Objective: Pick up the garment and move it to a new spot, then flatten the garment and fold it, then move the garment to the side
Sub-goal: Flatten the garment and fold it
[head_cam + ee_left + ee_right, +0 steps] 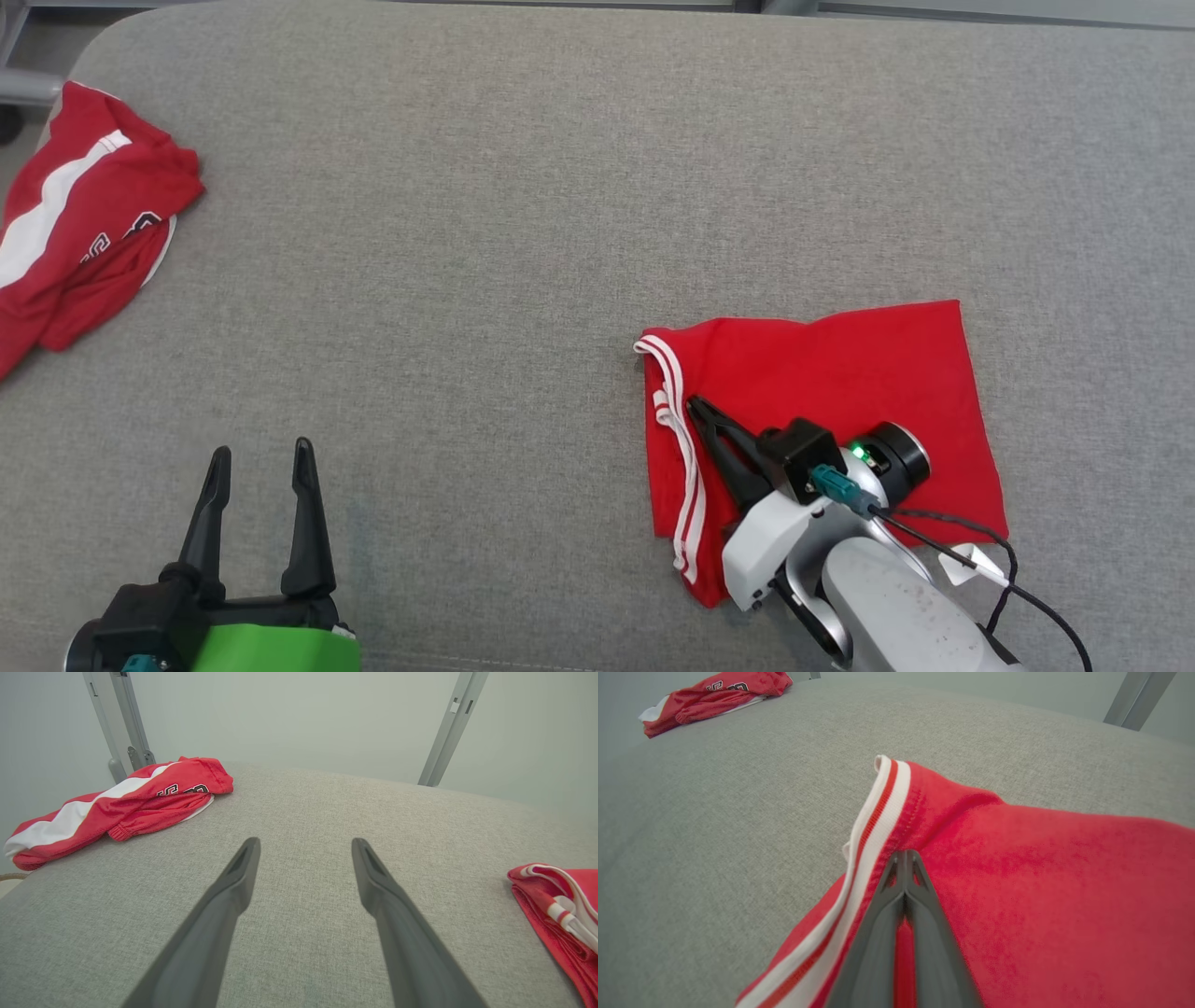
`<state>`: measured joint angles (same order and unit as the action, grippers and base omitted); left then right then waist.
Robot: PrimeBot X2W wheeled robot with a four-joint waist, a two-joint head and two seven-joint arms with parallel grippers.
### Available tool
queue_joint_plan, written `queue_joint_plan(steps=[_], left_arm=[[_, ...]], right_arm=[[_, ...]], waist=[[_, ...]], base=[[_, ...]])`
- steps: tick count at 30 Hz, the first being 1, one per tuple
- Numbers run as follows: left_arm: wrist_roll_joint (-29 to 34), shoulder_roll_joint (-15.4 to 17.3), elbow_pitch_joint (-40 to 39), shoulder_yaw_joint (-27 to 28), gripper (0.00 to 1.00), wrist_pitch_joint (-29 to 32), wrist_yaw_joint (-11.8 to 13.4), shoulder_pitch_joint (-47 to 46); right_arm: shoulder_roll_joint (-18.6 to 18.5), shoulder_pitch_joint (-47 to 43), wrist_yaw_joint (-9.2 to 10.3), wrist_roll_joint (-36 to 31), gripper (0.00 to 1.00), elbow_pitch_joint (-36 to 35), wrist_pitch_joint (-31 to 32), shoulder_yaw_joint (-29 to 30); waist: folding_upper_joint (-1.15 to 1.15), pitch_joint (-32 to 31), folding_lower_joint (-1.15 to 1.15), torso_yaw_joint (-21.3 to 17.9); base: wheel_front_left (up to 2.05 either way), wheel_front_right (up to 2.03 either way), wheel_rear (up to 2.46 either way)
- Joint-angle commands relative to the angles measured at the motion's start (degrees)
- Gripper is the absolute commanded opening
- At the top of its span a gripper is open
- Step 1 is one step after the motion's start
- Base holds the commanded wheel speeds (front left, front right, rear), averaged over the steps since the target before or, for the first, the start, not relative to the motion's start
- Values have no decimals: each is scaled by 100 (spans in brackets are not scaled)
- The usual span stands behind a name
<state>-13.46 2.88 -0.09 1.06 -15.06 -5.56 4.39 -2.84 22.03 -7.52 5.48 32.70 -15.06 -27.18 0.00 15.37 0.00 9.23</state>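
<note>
Already folded into a neat, roughly square packet, the red garment [840, 392] lies at the lower right of the head view on a grey counter [513, 233] as the robot's right hand [693, 403] closes on it. The two dark fingers are pressed together, tips meeting just beside the white-and-red striped band [677, 467] along the packet's left edge, where they appear to pinch a small ridge of the top layer. The left hand [261, 453] sits at the lower left of the frame, fingers spread wide, holding nothing and well apart from the cloth.

Judging by how things lie, the relocating, flattening and folding are done; what remains is tidying the packet where it lies.

The garment looks like soft, slightly fuzzy knit, matte red, its edges fairly straight but the upper one gently wavy, with layers showing at the lower left corner. The striped trim is smoother and ribbed, curling up at the top corner. The counter wears a coarse woven grey fabric with rounded corners. A second red garment [84, 224], crumpled, with a broad white stripe and dark lettering, lies heaped at the upper left edge.
</note>
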Motion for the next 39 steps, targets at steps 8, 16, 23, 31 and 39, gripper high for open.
queue_joint_plan(steps=[8, 16, 23, 31, 39], left_arm=[[-29, 7, 77, -117, 100, -14, 60, 53], [-81, 7, 70, -141, 100, -15, 118, 137], [-71, 7, -49, 70, 100, -15, 139, 271], [15, 7, -177, 347, 100, -14, 97, 445], [58, 7, -125, 439, 100, -15, 64, 537]], right_arm=[[-13, 189, 6, 43, 0, 194, -14, -317], [-13, 377, 6, 234, 0, 368, -15, -412], [-18, 61, 6, 107, 0, -605, -15, 57], [-111, -591, 6, -551, 24, -1800, -14, 1255], [-124, -1460, 6, -788, 100, -2377, -15, 2541]], waist=[[0, -131, 0, 234], [0, -229, 0, 311], [0, -428, 0, 68], [0, -671, 0, -431], [0, -964, 0, -902]], base=[[0, 0, 0], [0, 0, 0], [0, 0, 0], [0, 0, 0], [0, 0, 0]])
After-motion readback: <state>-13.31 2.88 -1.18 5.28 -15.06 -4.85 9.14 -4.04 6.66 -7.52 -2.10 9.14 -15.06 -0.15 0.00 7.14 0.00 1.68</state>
